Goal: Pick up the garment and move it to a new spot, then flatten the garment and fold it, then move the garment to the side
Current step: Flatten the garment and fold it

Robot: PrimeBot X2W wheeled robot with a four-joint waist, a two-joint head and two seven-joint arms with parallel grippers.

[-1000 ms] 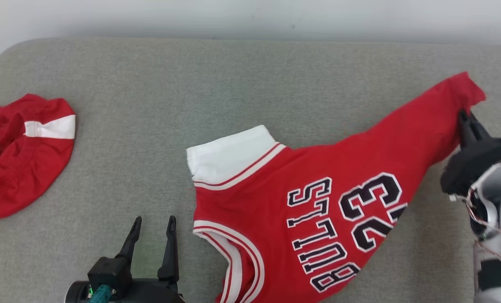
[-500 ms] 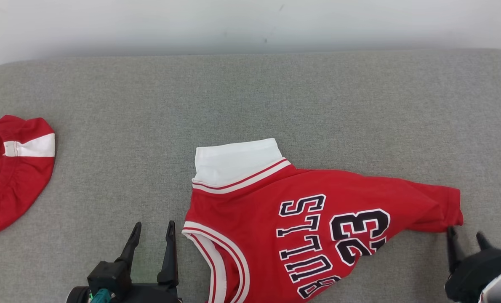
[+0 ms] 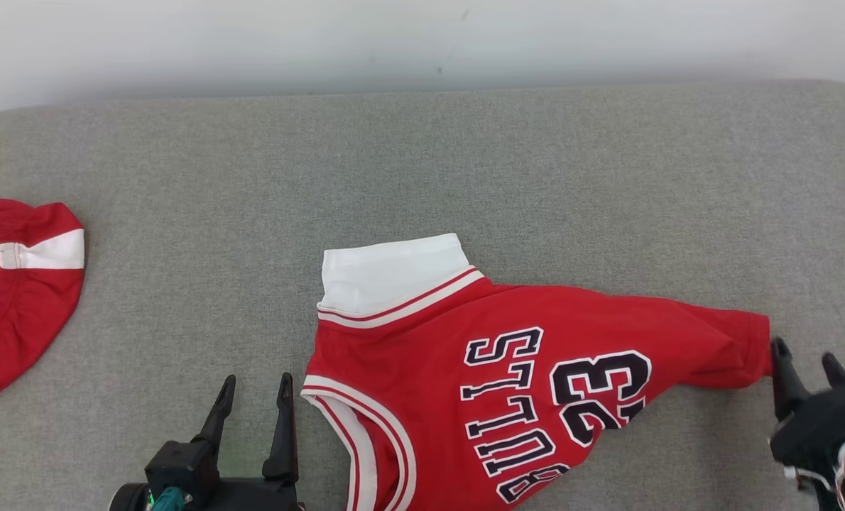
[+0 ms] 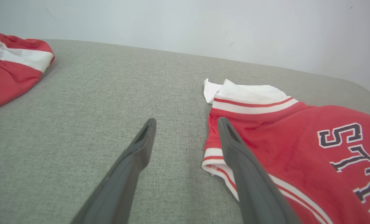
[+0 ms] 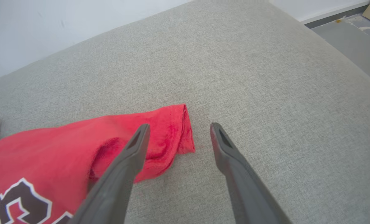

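Observation:
The garment (image 3: 536, 369) is a red jersey with white trim, black lettering and the number 23, lying on the grey cushion (image 3: 422, 177). Its white collar end (image 3: 387, 273) points to the far side and its hem corner (image 5: 172, 137) reaches right. My right gripper (image 3: 808, 359) stands open just past that hem corner, holding nothing; in the right wrist view the left finger (image 5: 135, 149) overlaps the cloth edge. My left gripper (image 3: 253, 387) is open beside the jersey's armhole trim (image 4: 216, 158), with nothing between its fingers.
A second red garment with a white band (image 3: 18, 312) lies bunched at the cushion's left edge. A pale wall (image 3: 422, 35) runs behind the cushion. Grey floor (image 5: 353, 40) lies beyond the cushion's right end.
My right gripper has opened and let go of the jersey's hem corner, which has dropped from a raised stretch onto the cushion. The head camera has shifted. The left gripper stays put.

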